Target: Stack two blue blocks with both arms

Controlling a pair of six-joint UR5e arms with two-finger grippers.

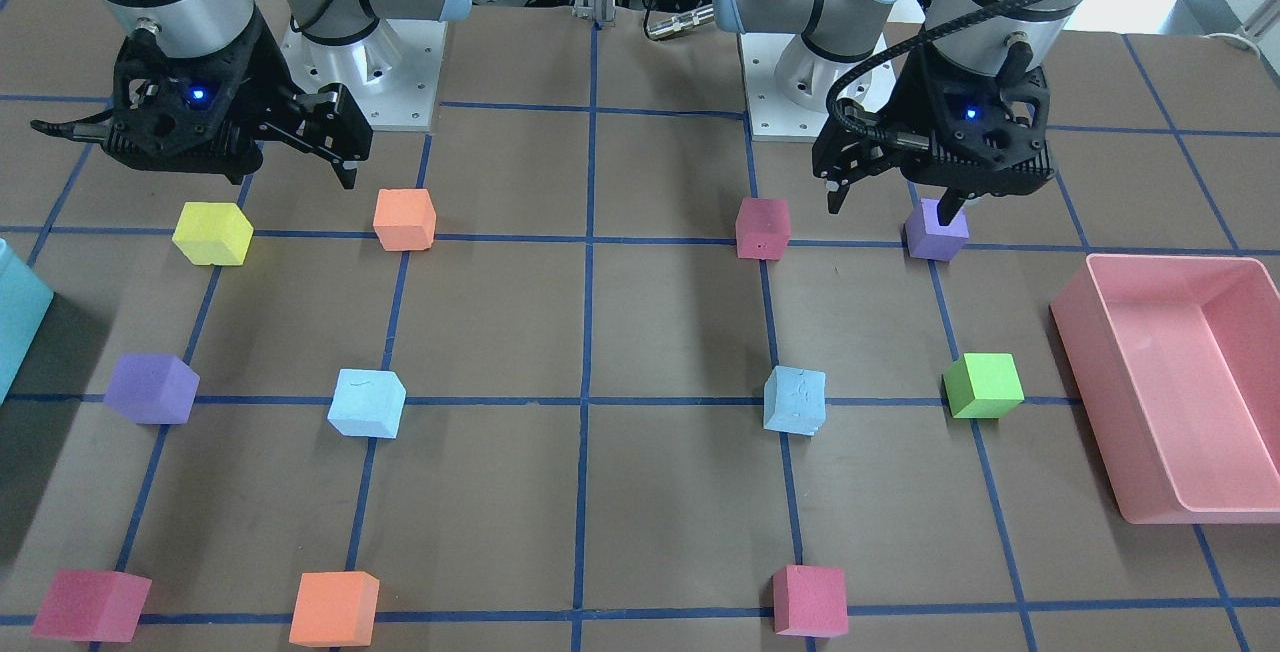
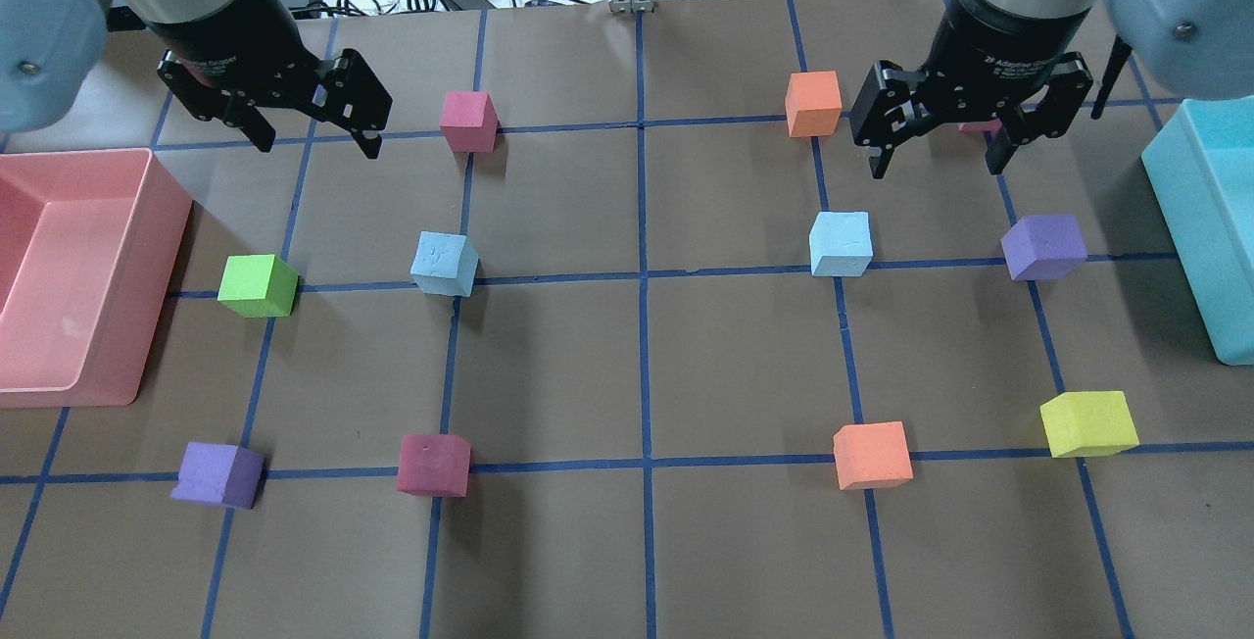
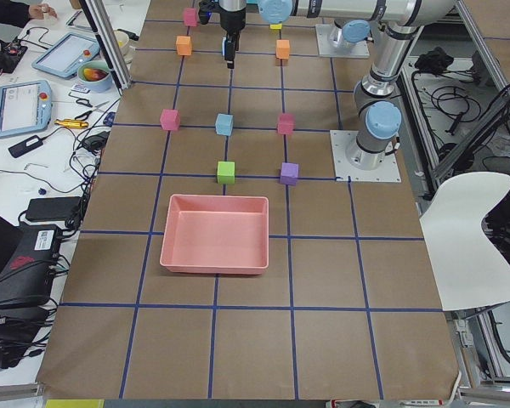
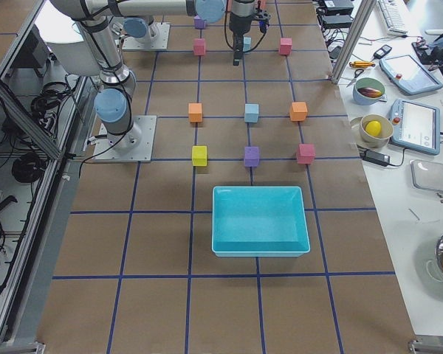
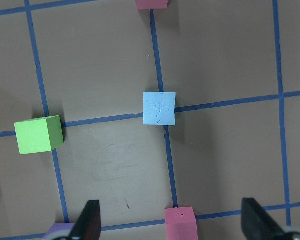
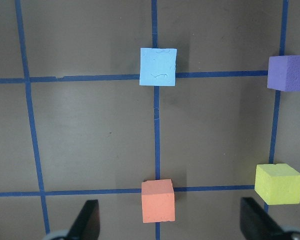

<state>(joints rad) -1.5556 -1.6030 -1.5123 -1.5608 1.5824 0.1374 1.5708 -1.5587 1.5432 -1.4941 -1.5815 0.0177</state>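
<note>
Two pale blue blocks sit apart on the table's middle row: one on my left side (image 2: 445, 265), one on my right side (image 2: 841, 243). My left gripper (image 2: 319, 147) hangs open and empty above the table, a little closer in than the left blue block. That block shows in the left wrist view (image 5: 159, 108), beyond the open fingertips (image 5: 87, 222). My right gripper (image 2: 936, 167) hangs open and empty, a little closer in than the right blue block. That block shows in the right wrist view (image 6: 158, 66). Neither gripper touches a block.
A pink bin (image 2: 167, 227) stands at the left edge and a teal bin (image 2: 1200, 227) at the right. Around the blue blocks lie a green cube (image 2: 258, 285), purple cubes (image 2: 1043, 247) (image 2: 217, 474), magenta cubes (image 2: 467, 121) (image 2: 434, 465), orange cubes (image 2: 813, 103) (image 2: 872, 455) and a yellow cube (image 2: 1088, 422).
</note>
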